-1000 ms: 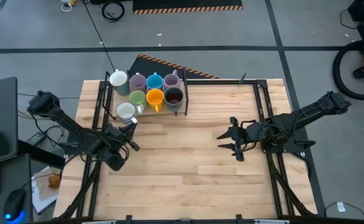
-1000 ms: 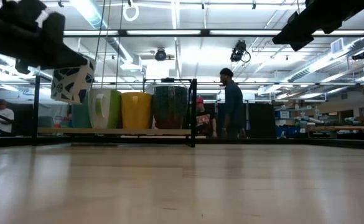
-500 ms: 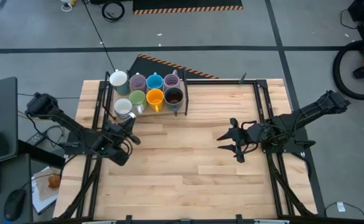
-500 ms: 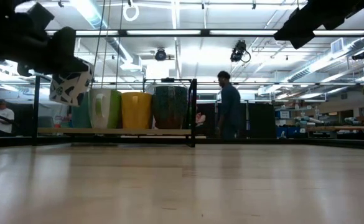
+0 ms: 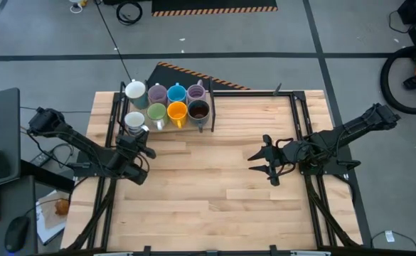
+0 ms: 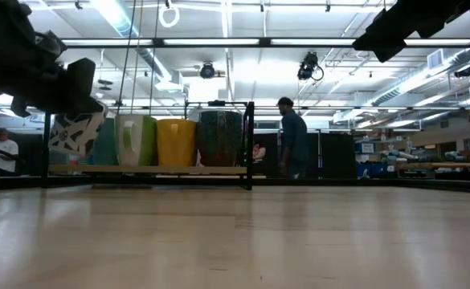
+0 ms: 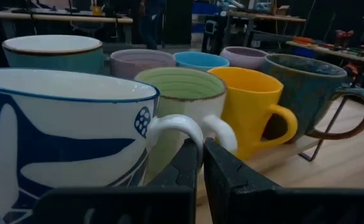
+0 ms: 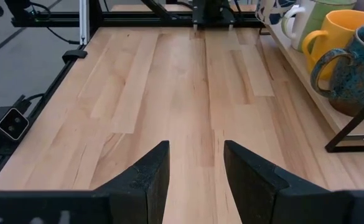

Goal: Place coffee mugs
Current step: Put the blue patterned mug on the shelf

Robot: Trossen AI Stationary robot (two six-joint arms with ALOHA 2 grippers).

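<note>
White mug's handle (image 7: 169, 127) pinched between left fingers (image 7: 222, 171) (beside green mug (image 7: 178, 99)).

Both arms are dark, nearly black, built of slim jointed links that thicken at the elbows and wrists. The left gripper (image 5: 142, 146) is a blocky matte-black unit; behind it a bulky wrist housing, and farther back black cables loop along the arm toward its shoulder. Its fingers (image 7: 222, 180) are flat black slabs with squared edges. The right gripper (image 5: 259, 163) ends in two spiky, angular black prongs, with a chunky dark wrist behind. Its fingers (image 8: 145, 180) are broad, matte, wedge-shaped blades, widening toward a black crossbar at their base.
</note>
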